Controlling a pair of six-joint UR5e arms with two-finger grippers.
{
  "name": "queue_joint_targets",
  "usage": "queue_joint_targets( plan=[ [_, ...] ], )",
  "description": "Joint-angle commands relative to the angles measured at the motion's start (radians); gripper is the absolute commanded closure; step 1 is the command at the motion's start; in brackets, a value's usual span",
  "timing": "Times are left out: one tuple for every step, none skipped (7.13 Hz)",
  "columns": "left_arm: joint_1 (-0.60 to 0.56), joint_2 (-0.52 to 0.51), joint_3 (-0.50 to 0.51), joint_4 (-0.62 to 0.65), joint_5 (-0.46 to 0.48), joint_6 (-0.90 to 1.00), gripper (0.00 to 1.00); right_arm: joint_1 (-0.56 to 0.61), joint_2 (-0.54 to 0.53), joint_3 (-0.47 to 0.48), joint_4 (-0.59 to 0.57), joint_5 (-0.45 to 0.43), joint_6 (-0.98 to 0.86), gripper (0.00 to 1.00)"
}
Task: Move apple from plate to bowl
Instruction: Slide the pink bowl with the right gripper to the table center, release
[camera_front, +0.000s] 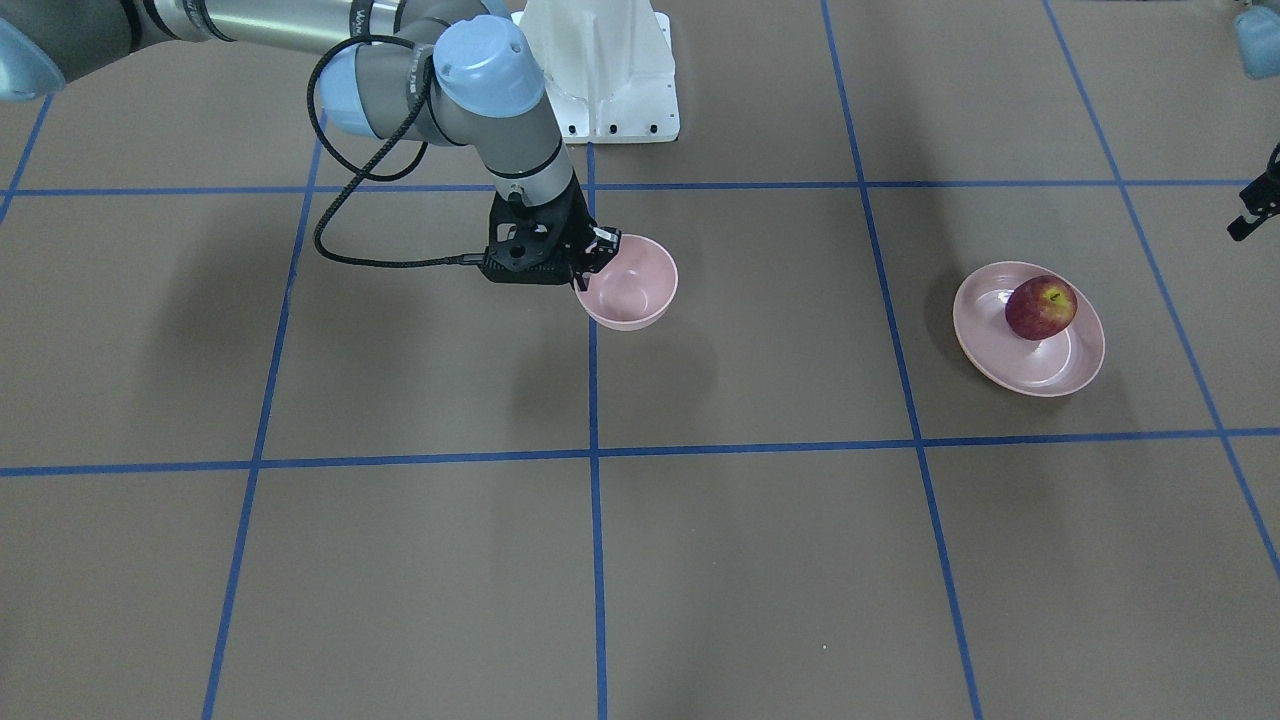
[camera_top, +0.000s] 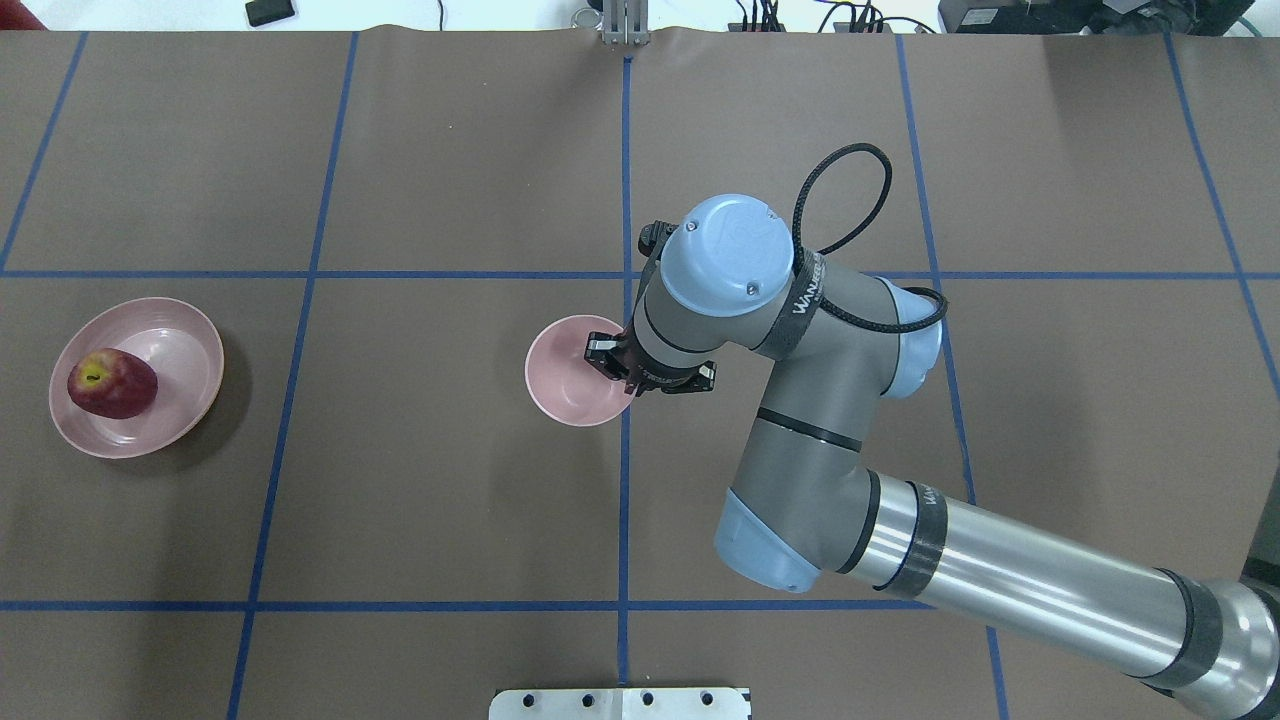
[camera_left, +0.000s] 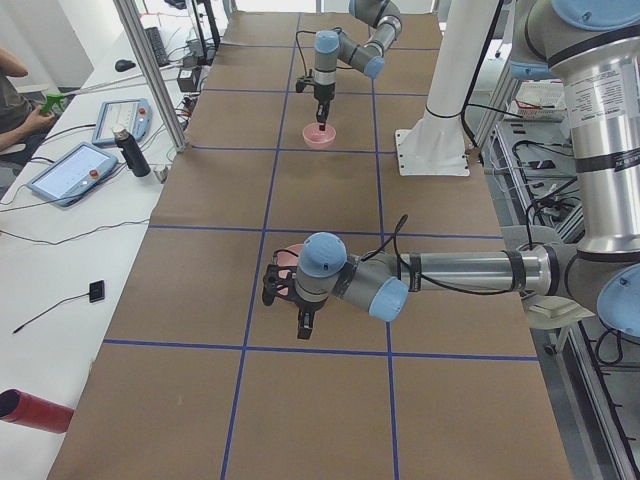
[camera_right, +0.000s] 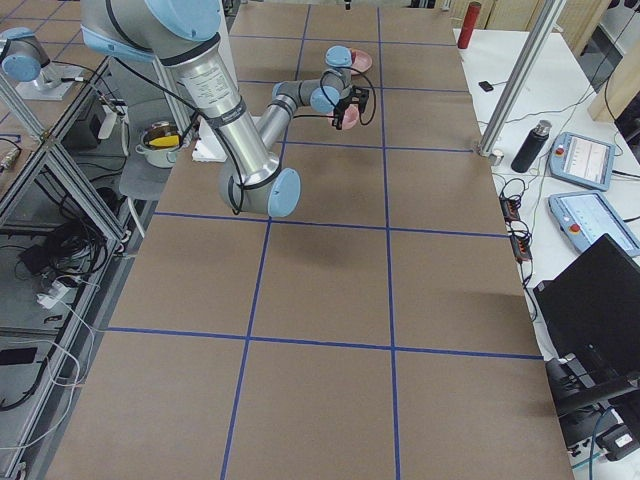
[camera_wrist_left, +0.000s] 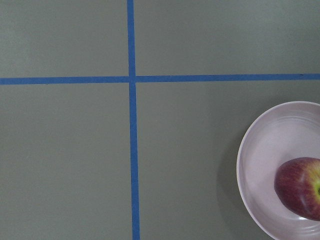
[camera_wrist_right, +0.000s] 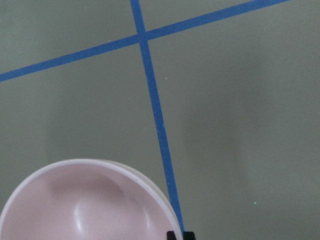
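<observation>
1. Overhead exterior is showing the right arm reaching in to the middle of the table; the left arm is not appearing in that view.
2. The plate is sitting far out on the robot's left, well apart from the bowl, with 1 blue tape line running between them.
3. The bowl is hanging empty in the air over the centre tape line.
4. The apple is lying on the plate, stem patch facing up. Being roundish, it is offering no long axis to line up with.
5. The right gripper is pinching the bowl's rim, 1 finger inside and 1 outside, so it looks occupied.
6. The left gripper is hanging near the plate at the front-facing view's right edge. Whether it is spread or pressed together, I cannot tell. It is the nearer 1 to the apple, so the pick is probably falling to it. The left wrist view is catching the apple in its lower right corner, so the reach is likely heading that way.
</observation>
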Motion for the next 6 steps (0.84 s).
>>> queue_joint_targets(
  plan=[
    [0.000,-0.002,0.004,0.003,-0.001,-0.004,0.02,-0.001,-0.030,-0.033,0.035,0.012,-0.008,1.00],
    [0.000,-0.002,0.004,0.003,0.000,-0.004,0.02,-0.001,-0.033,-0.039,0.033,0.011,-0.008,1.00],
    [0.002,-0.003,0.002,0.003,0.001,-0.007,0.02,-0.001,-0.047,-0.042,0.036,0.008,-0.006,1.00],
    [0.027,-0.032,0.002,0.003,0.001,-0.083,0.02,-0.001,-0.046,-0.035,0.036,0.012,0.000,1.00],
    [0.088,-0.075,-0.002,0.003,0.008,-0.175,0.02,-0.001,-0.049,-0.036,0.036,0.014,-0.005,0.31],
    [0.156,-0.110,-0.002,0.004,0.031,-0.200,0.02,0.003,-0.052,-0.016,0.027,0.015,0.001,0.00]
  ],
)
